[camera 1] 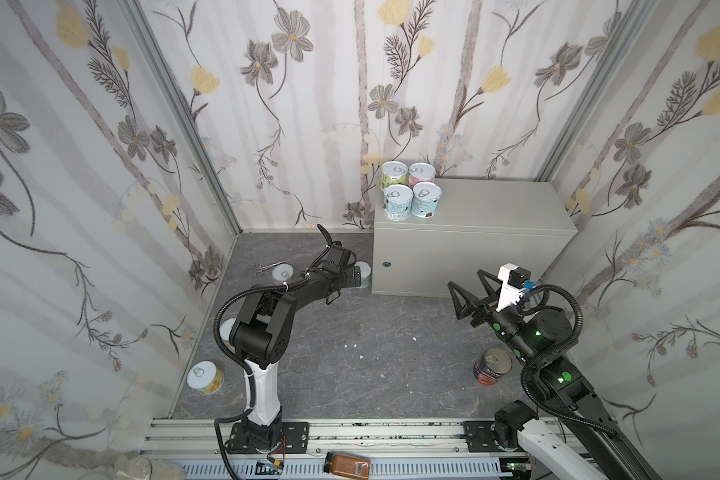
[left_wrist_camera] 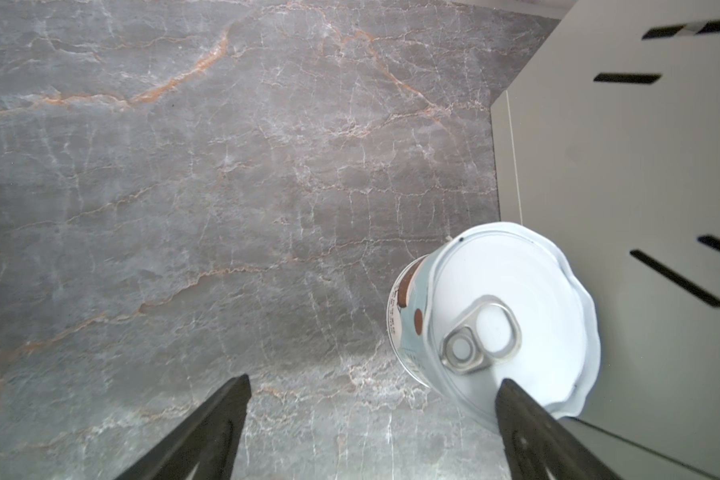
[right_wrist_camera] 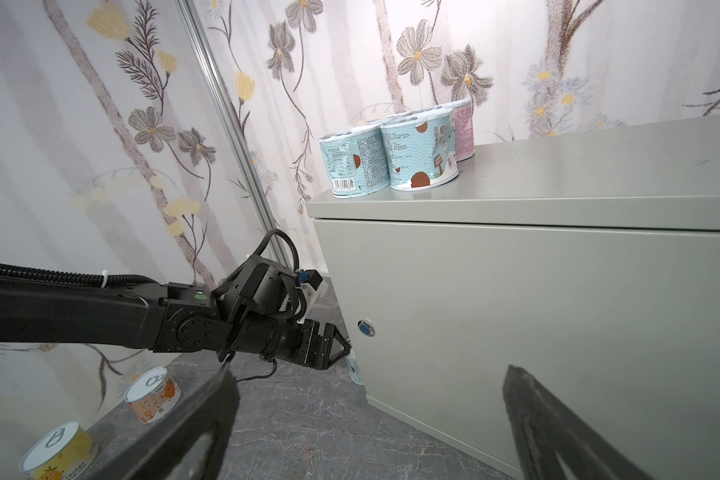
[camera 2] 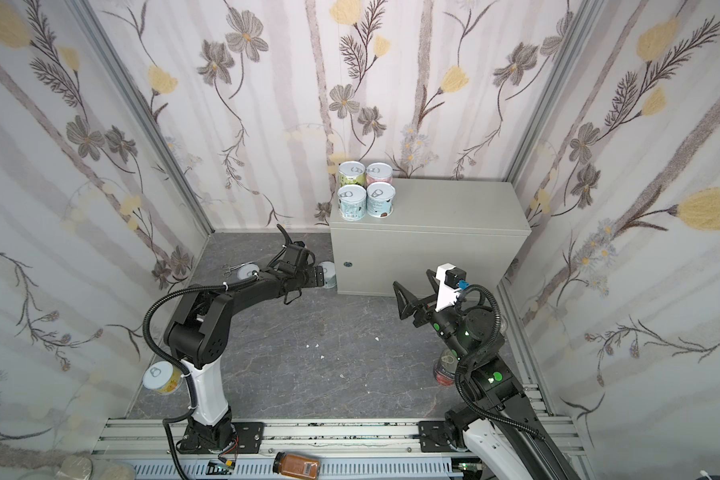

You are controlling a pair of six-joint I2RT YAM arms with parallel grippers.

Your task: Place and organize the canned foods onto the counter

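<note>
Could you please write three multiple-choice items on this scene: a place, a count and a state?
1. Where does the light-blue can near the left tool stand? A on the marbled floor beside the grey cabinet; B on its top; C lifted in the air.
2. How many cans stand on the cabinet? A two; B four; C six.
3. How is the right tool? A shut on a can; B shut, empty; C open, empty.
A: the left wrist view shows floor around it. B: four lids in both top views. C: its jaws stand apart, empty.
</note>
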